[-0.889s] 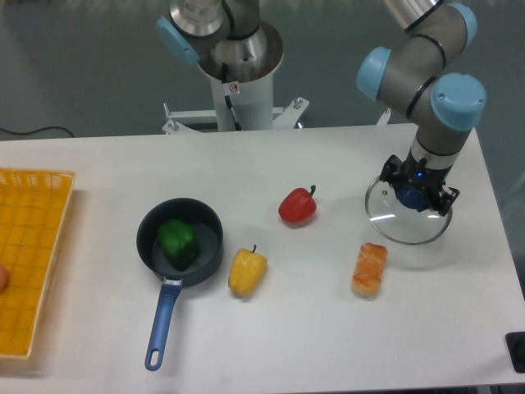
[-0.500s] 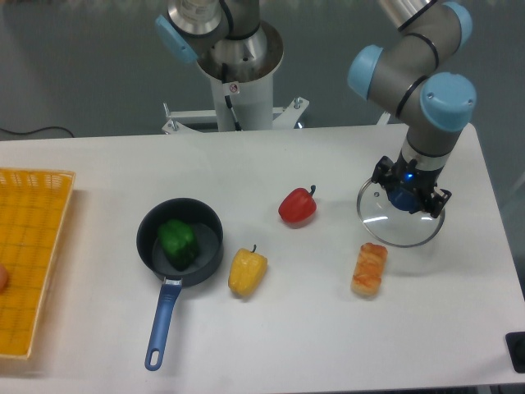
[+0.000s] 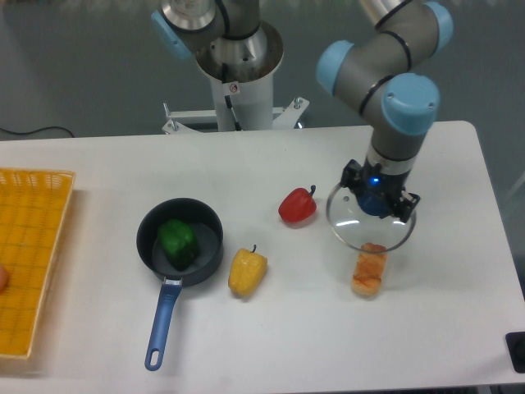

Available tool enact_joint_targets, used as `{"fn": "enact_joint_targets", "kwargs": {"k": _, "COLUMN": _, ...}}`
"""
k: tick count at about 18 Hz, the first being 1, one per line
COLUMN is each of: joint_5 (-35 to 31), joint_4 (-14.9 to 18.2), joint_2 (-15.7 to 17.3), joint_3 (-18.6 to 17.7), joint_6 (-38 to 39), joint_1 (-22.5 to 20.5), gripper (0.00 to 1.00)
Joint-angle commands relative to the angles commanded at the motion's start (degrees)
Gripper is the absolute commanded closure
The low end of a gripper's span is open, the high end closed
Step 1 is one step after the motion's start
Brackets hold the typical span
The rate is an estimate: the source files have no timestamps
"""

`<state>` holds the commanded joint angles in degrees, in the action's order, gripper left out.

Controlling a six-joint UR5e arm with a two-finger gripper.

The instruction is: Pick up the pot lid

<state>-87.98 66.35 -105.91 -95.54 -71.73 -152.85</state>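
The gripper point(image 3: 233, 98) is on the right, at the lid's blue knob; its fingers are too small and dark to read. On the right, the clear round pot lid point(image 3: 346, 223) with its blue knob is held by the gripper, which partly covers it. The lid's lower edge overlaps the top of an orange-brown item in this view; whether they touch I cannot tell.
A black pan point(image 3: 212, 261) with a blue handle holds a green pepper point(image 3: 178, 243). Between pan and lid are a yellow item point(image 3: 247, 272) and a red one point(image 3: 297, 206). The orange-brown item point(image 3: 367, 277) lies below the lid, and a yellow crate point(image 3: 33, 176) stands at the left.
The gripper and the lid have moved left, closer to the red item. The other objects have stayed where they were.
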Motion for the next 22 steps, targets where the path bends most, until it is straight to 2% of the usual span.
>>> {"fn": "enact_joint_targets", "kwargs": {"k": 10, "joint_5": 0.0, "joint_4": 0.1, "joint_2": -0.2, "joint_3": 0.7, "joint_6": 0.4, "joint_1": 0.8, "gripper": 0.45}}
{"fn": "enact_joint_targets", "kwargs": {"k": 22, "joint_5": 0.2, "joint_4": -0.8, "joint_2": -1.8, "joint_3": 1.4, "joint_6": -0.4, "joint_1": -2.2, "gripper": 0.45}}
